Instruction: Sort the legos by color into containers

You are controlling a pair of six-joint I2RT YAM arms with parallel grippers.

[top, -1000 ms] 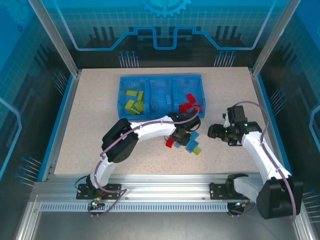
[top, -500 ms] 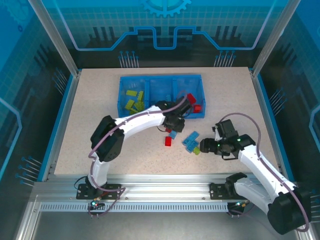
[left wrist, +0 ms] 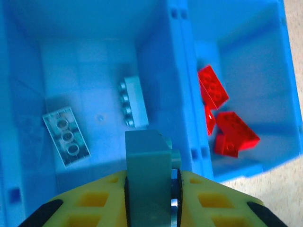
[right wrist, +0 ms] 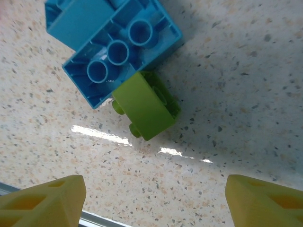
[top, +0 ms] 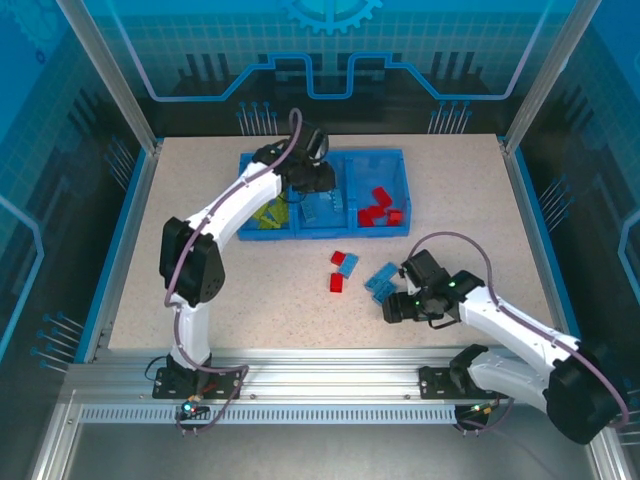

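My left gripper (top: 318,180) hangs over the middle compartment of the blue tray (top: 375,157), shut on a light blue lego (left wrist: 147,175). Two more light blue legos (left wrist: 135,101) lie on that compartment's floor below it. Red legos (left wrist: 222,118) fill the right compartment, and yellow-green legos (top: 265,212) the left one. My right gripper (top: 392,308) stands open just above the table, nothing between its fingers (right wrist: 42,201). A yellow-green lego (right wrist: 144,106) lies on its side just ahead of them, touching an upturned light blue lego (right wrist: 118,52).
Loose on the table in front of the tray lie two red legos (top: 337,283) and a light blue one (top: 349,264). The table's near edge and metal rail (top: 330,385) run close behind my right gripper. Tray walls (left wrist: 182,94) rise beside the held lego.
My left arm has carried the light blue lego from the loose pile up and left to over the tray's middle compartment. My right gripper has moved left and nearer, down to the yellow-green lego.
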